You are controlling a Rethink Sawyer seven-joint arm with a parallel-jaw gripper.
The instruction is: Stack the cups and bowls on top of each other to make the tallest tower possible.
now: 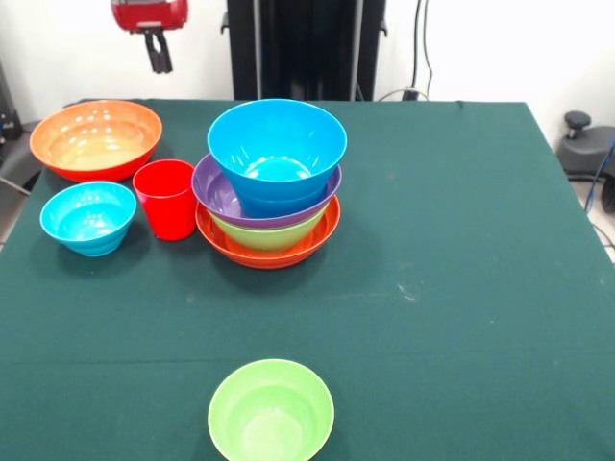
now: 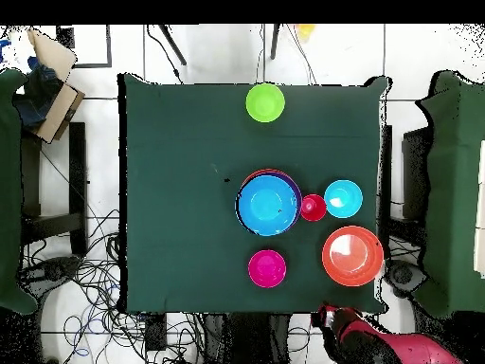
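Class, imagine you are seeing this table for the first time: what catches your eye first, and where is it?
The tower of nested bowls at mid-table stands out, with a big blue bowl on top and a wide orange bowl as base. Beside it stand the red cup and a small blue bowl, while a lone green bowl sits at the near edge in the front view.

Drawn back off the table. In the front view, only the red wrist housing and the dark gripper below it show at the top edge, hanging above and behind the table's far corner, clear of everything. Fingers pointing down, close together; open or shut not discernible. In the overhead view, red and black arm reaching in from the bottom edge, ending just past the table's edge.
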